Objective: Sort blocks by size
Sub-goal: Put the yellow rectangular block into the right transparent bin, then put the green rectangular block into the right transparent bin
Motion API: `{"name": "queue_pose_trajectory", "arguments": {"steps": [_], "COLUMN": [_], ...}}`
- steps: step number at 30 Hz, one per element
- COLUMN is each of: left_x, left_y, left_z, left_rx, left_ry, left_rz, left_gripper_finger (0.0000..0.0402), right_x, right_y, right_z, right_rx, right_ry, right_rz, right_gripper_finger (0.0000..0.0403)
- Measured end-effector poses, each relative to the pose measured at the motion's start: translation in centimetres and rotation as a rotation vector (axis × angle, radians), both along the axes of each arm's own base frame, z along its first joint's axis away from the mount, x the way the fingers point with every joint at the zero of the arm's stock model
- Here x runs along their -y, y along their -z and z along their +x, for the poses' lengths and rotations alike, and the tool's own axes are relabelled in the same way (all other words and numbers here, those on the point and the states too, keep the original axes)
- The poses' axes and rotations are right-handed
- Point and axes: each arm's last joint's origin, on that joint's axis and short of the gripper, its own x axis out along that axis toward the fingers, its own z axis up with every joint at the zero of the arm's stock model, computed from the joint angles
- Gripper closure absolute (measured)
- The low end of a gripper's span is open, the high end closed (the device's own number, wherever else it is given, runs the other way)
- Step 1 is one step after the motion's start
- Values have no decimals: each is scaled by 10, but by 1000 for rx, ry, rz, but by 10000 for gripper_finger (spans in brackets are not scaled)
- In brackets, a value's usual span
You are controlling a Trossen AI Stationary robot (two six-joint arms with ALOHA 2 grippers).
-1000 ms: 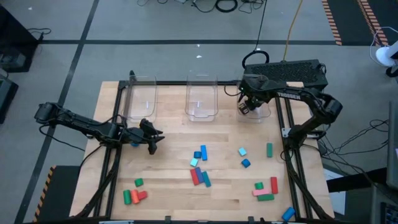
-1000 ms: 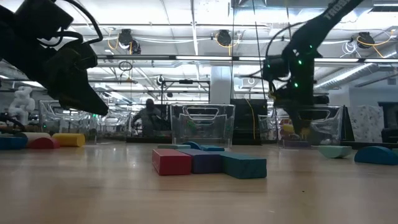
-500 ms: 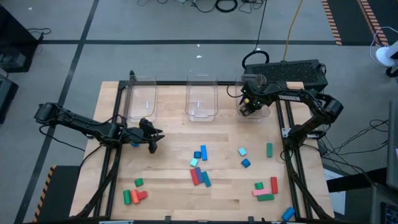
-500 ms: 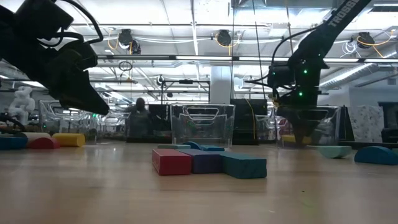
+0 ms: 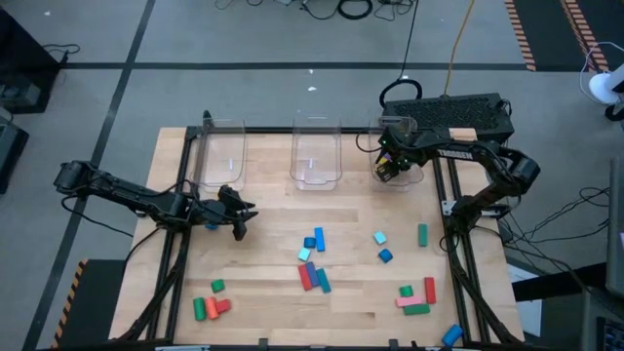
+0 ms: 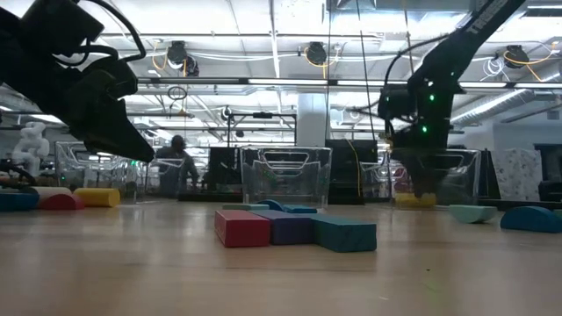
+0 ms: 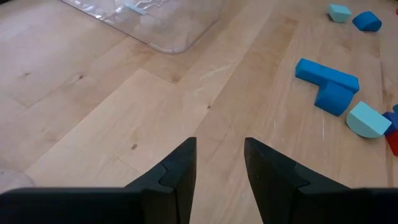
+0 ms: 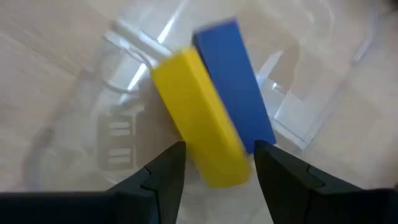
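Observation:
My right gripper (image 5: 389,166) hangs open over the right clear bin (image 5: 417,179), pointing steeply down. In the right wrist view a yellow bar (image 8: 199,118) and a blue bar (image 8: 233,81) lie side by side in that bin, under the open fingers. In the low view the yellow bar (image 6: 413,200) rests on the bin's floor. My left gripper (image 5: 239,216) hovers open over the table's left part, with nothing between its fingers (image 7: 180,177). Several blocks lie loose on the table, among them a red, blue and green row (image 5: 313,278).
Two more clear bins (image 5: 222,156) (image 5: 315,156) stand along the far edge. Loose blocks lie at the near left (image 5: 208,308), centre (image 5: 314,240) and near right (image 5: 416,300). A person (image 6: 178,162) moves in the room beyond the table.
My right gripper has let go of the yellow bar, which has dropped from between its fingers onto the floor of the right bin. The person behind the table has walked toward the left.

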Motion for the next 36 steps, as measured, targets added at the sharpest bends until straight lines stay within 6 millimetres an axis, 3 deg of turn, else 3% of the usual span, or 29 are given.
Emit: {"name": "queue_pose_trajectory", "arguments": {"steps": [8, 13, 24, 36], "left_x": [0, 0, 0, 0], "left_y": [-2, -3, -5, -10], "left_z": [1, 2, 3, 6], "left_rx": [26, 39, 60, 125], "left_ry": [0, 0, -27, -35], "left_rz": [-4, -6, 11, 13], "left_gripper_finger": [265, 265, 265, 265], "right_x": [-2, -15, -67, -131], "right_y": [-39, -62, -93, -94], "right_z": [-3, -5, 5, 26], "right_rx": [98, 188, 366, 454], "right_ry": [9, 5, -127, -281], "right_rz": [-107, -169, -199, -82], "right_gripper_finger": [229, 229, 229, 229]}}
